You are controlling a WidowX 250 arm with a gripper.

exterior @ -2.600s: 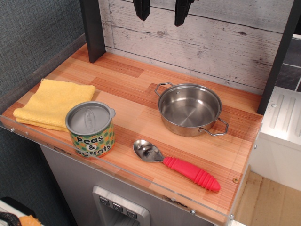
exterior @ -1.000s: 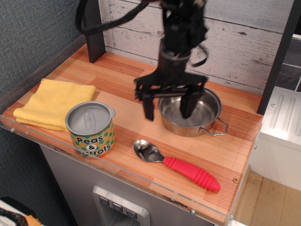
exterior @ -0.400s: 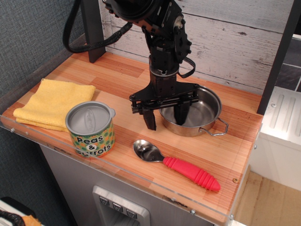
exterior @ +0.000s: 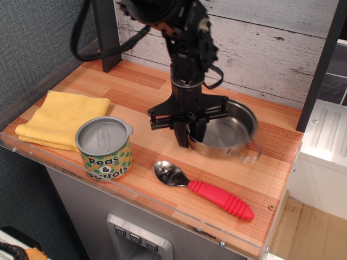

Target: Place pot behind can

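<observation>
The shiny steel pot [exterior: 227, 131] stands right of centre on the wooden counter, looking slightly tilted and blurred. My gripper [exterior: 190, 133] reaches down from above and is shut on the pot's left rim, one finger outside the wall and one inside. The pot's left handle is hidden behind the gripper; the right handle is blurred. The "Peas & Carrots" can [exterior: 104, 149] stands upright near the front left edge, well left of the gripper and apart from the pot.
A spoon with a red handle [exterior: 204, 189] lies in front of the pot near the front edge. A folded yellow cloth [exterior: 60, 119] lies left of the can. A white plank wall and dark posts [exterior: 105, 32] bound the back.
My gripper came down from the top, straddled the pot's left rim with open fingers, and has now shut on it. The pot has shifted and tilted a little.
</observation>
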